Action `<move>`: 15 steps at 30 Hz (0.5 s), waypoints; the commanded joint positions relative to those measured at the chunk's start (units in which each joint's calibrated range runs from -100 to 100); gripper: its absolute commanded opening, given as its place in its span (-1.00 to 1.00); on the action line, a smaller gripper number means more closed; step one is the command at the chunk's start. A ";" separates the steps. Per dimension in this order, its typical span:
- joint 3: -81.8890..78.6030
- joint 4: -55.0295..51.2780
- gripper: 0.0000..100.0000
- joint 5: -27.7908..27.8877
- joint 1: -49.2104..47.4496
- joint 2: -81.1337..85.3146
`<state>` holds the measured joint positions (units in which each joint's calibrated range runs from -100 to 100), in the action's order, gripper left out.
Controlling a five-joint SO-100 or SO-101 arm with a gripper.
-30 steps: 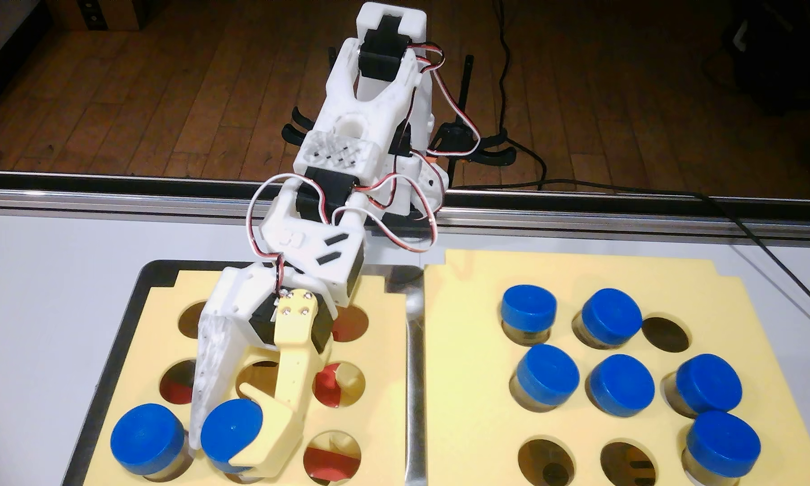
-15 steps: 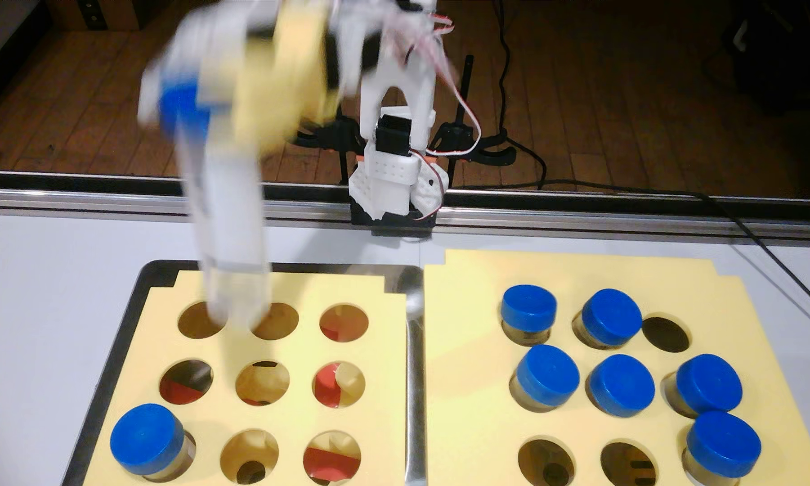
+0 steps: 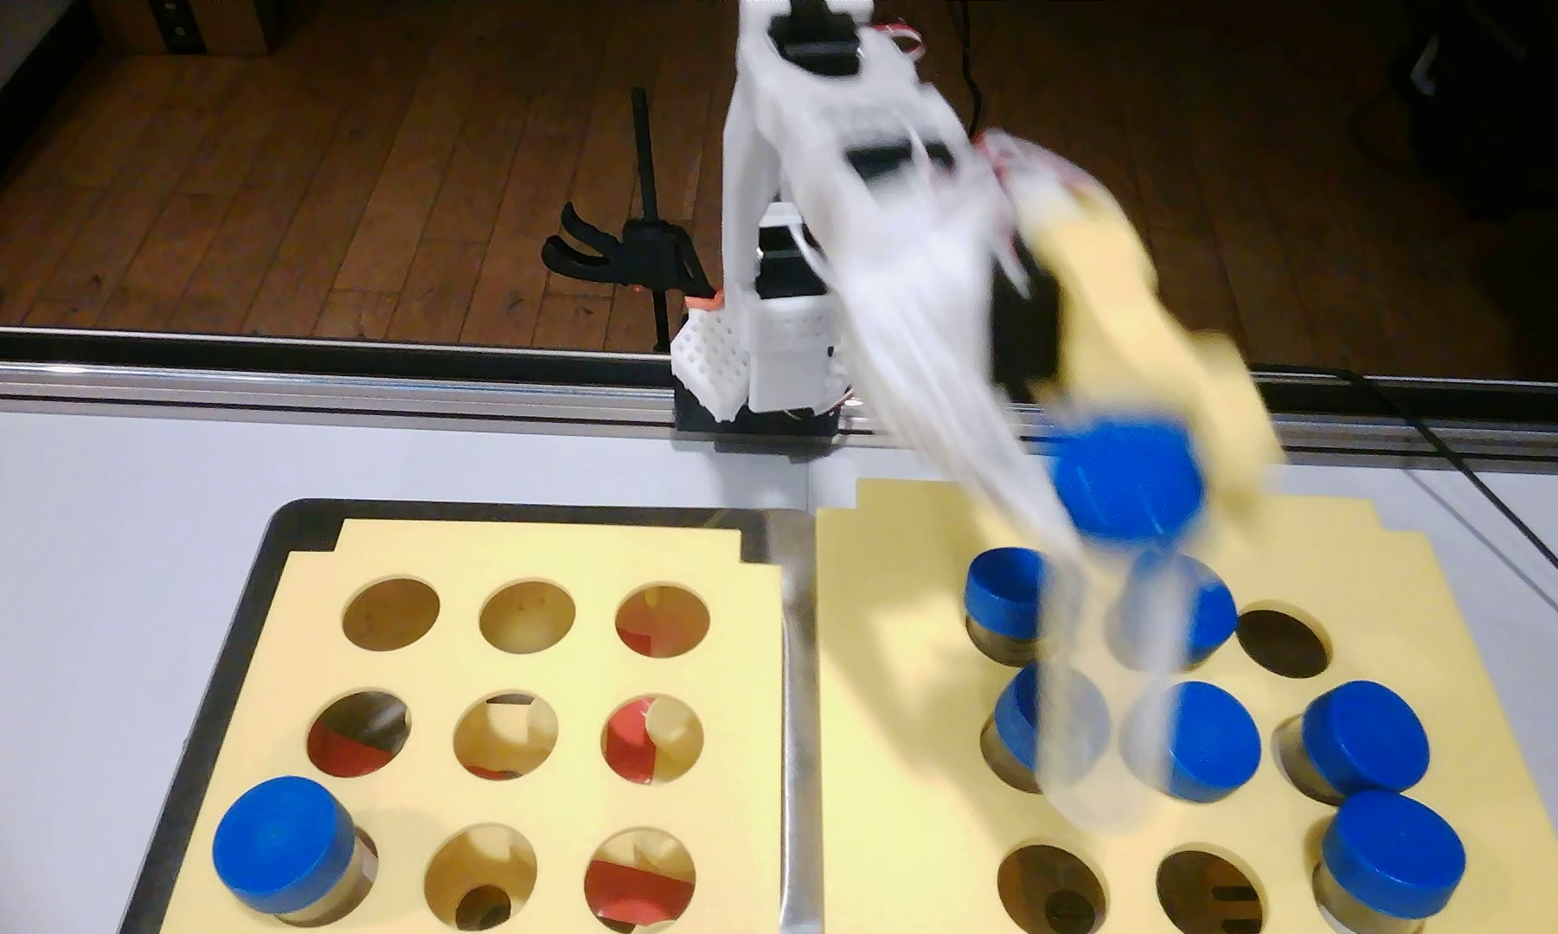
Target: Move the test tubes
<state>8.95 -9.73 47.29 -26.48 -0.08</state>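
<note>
Carrying: gripper (image 3: 1143,503), badly blurred in the fixed view, holds one blue-capped test tube (image 3: 1125,485) in the air above the far edge of the right foam block (image 3: 901,575); one white finger and one yellow finger sit on either side of the cap.
Jaws: closed around that cap, as far as the blur allows.
Right foam block: six more test tubes stand here — two (image 3: 1009,588) along the far row, three (image 3: 1364,736) across the middle, one (image 3: 1391,858) at the near right corner; three holes (image 3: 1283,642) look open.
Left foam block (image 3: 523,557): sits in a dark tray (image 3: 218,629); a single test tube (image 3: 285,849) remains at the near left corner, the other eight holes stand vacant.
Progress: by judgement, most of the move is done, with this tube in transit and one left to fetch.
Handling: the vials look small, light and rigid; the wide cap is the natural place to grip, since the clear body below is likely smooth and slippery.
Risk: a fast swing could loosen the hold or knock the standing neighbours.
</note>
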 commanded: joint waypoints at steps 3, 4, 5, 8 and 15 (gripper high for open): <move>3.81 1.77 -0.85 -0.33 -5.64 -4.82; 3.81 1.77 -0.85 -0.33 -6.01 -5.34; 3.99 1.77 -0.85 -0.33 -6.38 -5.95; 3.63 1.77 -0.85 -0.33 -7.05 -7.77; 2.90 1.19 -0.85 0.14 -8.53 -13.85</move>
<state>9.98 -9.34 47.29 -33.51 -11.69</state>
